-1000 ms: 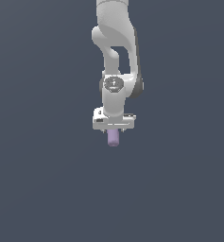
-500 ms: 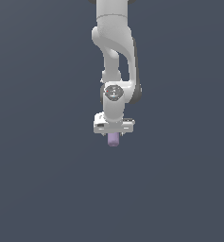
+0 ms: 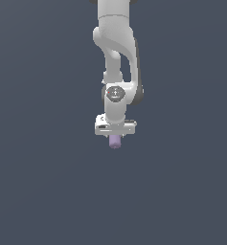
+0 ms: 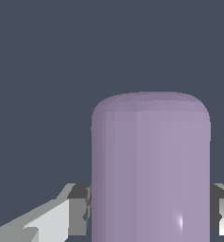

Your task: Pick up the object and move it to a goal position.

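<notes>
The object is a small pale lilac cylinder (image 3: 115, 141) with a rounded end. It hangs below the white gripper (image 3: 115, 139) in the exterior view, near the middle of the picture. The gripper is shut on it and its fingers are mostly hidden behind the hand. In the wrist view the cylinder (image 4: 151, 170) fills much of the picture, clamped between the two dark finger pads (image 4: 80, 208) at its sides. The white arm (image 3: 116, 57) comes down from the top of the exterior view.
A plain dark grey-blue surface (image 3: 38, 191) fills the background in both views. No other objects show.
The arm has lowered slightly over the still cylinder with the gripper open. The fingers have since closed on the cylinder.
</notes>
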Available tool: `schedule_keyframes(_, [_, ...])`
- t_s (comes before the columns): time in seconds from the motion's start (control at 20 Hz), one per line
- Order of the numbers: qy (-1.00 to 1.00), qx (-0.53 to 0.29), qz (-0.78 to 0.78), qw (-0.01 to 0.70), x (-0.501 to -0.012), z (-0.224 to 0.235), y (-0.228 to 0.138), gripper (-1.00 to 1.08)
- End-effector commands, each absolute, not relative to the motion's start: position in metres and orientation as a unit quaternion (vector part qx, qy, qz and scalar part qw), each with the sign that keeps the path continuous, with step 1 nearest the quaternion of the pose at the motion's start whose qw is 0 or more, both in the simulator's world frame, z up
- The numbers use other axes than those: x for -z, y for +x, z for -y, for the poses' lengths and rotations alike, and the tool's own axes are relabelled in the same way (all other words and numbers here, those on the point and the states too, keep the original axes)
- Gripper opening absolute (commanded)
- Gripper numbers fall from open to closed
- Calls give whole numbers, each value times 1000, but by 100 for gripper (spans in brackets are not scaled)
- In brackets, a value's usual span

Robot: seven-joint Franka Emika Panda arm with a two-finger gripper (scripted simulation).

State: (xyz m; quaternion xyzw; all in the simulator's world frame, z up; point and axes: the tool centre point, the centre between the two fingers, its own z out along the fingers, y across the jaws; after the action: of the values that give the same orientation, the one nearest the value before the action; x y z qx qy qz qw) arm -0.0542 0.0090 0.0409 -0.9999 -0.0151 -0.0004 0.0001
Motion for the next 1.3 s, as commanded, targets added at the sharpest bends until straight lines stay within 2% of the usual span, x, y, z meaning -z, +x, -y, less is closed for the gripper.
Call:
schedule_keyframes(0.0, [-1000,0,15,0,-41,-9,-54,-100])
schedule_keyframes(0.5, [-1000,0,15,0,-72,9,-49,-100])
schedule_keyframes(1.25, [-1000,0,15,1,-188,76,-25,-100])
